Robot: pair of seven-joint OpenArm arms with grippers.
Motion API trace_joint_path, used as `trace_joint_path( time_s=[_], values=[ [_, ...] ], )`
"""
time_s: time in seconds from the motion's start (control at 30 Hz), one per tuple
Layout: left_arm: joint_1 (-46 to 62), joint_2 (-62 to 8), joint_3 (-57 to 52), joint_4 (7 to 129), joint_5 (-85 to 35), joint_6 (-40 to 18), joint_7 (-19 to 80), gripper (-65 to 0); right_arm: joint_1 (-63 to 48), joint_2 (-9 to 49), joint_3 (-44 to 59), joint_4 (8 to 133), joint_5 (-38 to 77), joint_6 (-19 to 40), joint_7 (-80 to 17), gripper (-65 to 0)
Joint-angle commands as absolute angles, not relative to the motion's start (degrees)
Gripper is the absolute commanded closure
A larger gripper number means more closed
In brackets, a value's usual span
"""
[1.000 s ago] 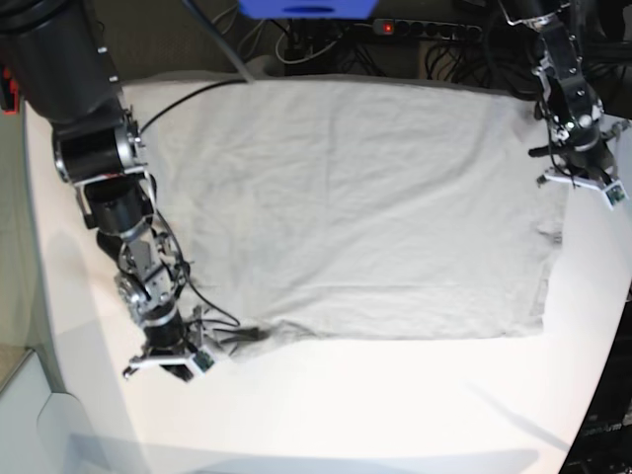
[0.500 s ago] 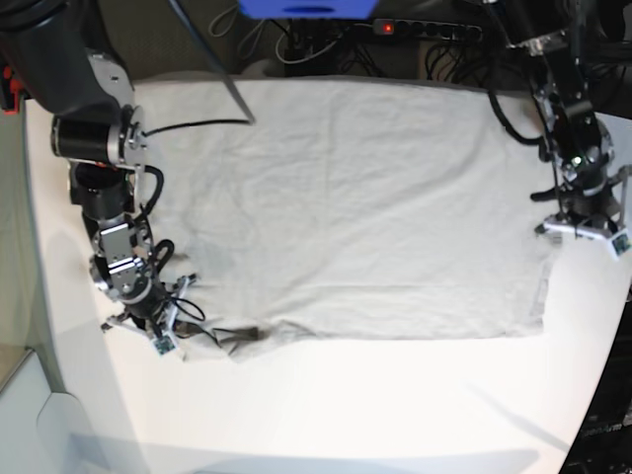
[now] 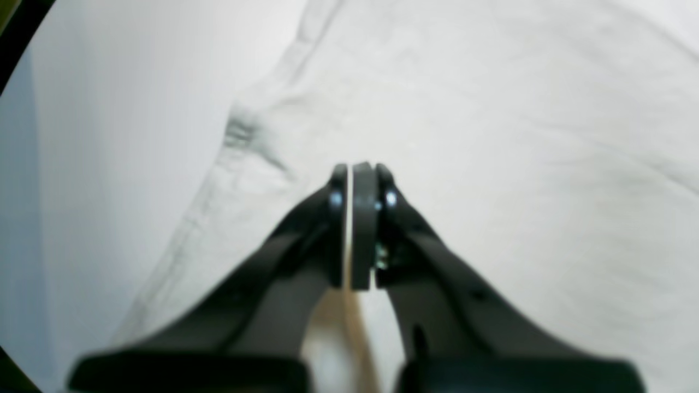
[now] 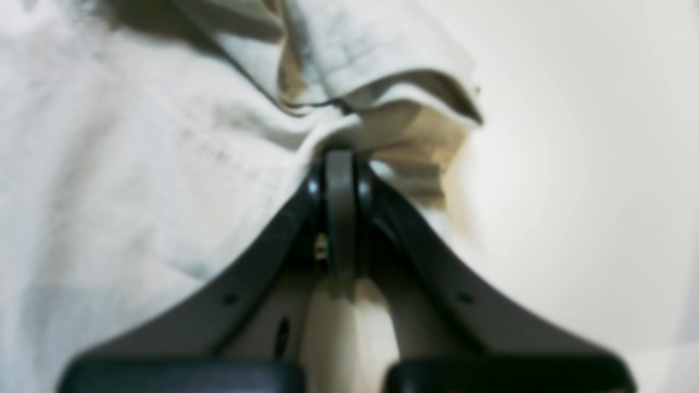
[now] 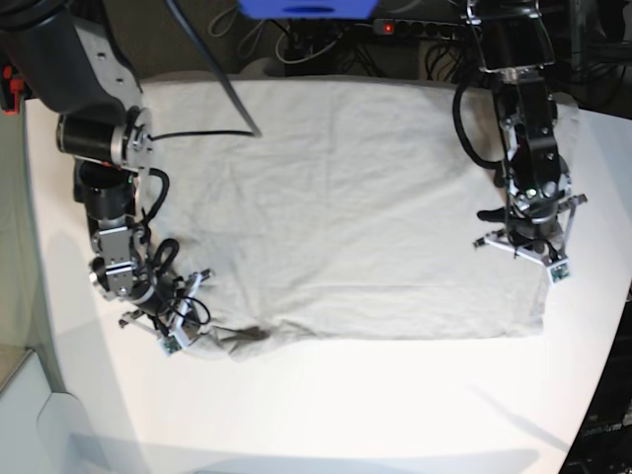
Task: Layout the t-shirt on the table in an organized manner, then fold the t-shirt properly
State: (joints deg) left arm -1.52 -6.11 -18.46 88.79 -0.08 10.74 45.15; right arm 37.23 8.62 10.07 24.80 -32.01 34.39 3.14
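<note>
Base view: the t-shirt (image 5: 336,197) lies spread flat across the white table (image 5: 375,405).
The right claw (image 4: 341,164) is closed, pinching a bunched corner of fabric (darker inner side showing); the left claw (image 3: 357,180) is closed above the cloth, near its edge, gripping nothing.

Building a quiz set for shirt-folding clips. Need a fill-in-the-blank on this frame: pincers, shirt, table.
1. Both pincers are ____, with no visible gap between the jaws.
2. The right pincer sits at a bunched ____ of the t-shirt, where the darker inner side shows.
3. The left pincer is over the shirt near its edge, with bare ____ table beside it.
4. In the base view, the t-shirt lies spread ____ on the table.

Missing words: shut; corner; white; flat
</note>
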Motion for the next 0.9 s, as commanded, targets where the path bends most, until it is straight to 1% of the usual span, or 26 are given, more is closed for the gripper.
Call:
trace_joint_path(
  time_s=[0.0, 0.03, 0.2, 0.3, 0.37, 0.47, 0.53, 0.67, 0.87],
  values=[
    [-2.24, -6.81, -18.59, 89.01, 0.31, 11.12, 44.26, -1.3, 37.05, 8.57, 9.89, 24.57, -33.89, 39.08, -0.84, -0.3],
    [-2.15, -6.99, -18.59, 88.31, 0.31, 11.12, 44.26, -1.3, 36.70, 8.48, 9.89, 24.57, -33.89, 40.00, -0.84, -0.3],
    [0.04, -9.10, -18.68, 85.85, 0.04, 11.12, 44.09, -1.3, 34.68, 8.66, 9.80, 25.71, -34.07, 40.00, -0.84, -0.3],
    [1.01, -9.89, -18.68, 85.14, 0.13, 11.12, 44.00, -1.3, 30.55, 8.75, 9.80, 33.10, -34.07, 40.00, -0.92, -0.3],
    [1.71, -11.21, -18.68, 84.44, 0.04, 11.12, 43.82, -1.3, 25.98, 8.66, 9.80, 41.71, -34.15, 40.00, -0.92, -0.3],
    [3.03, -12.09, -18.68, 83.74, 0.04, 11.12, 40.84, -1.3, 20.09, 8.48, 9.80, 53.41, -34.15, 40.00, -0.92, -0.3],
    [4.09, -12.18, -18.77, 83.74, 0.40, 11.12, 39.52, -1.3, 17.36, 8.48, 9.80, 58.24, -34.15, 40.00, -0.92, -0.3],
    [5.49, -12.97, -20.44, 83.74, 0.04, 11.12, 38.90, -1.3, 13.93, 7.96, 9.80, 64.13, -34.07, 40.00, -0.92, -0.3],
    [6.37, -13.14, -23.87, 83.74, 0.04, 11.12, 38.90, -1.3, 12.26, 7.78, 10.15, 69.14, -34.07, 40.00, -0.92, -0.3]
  ],
)
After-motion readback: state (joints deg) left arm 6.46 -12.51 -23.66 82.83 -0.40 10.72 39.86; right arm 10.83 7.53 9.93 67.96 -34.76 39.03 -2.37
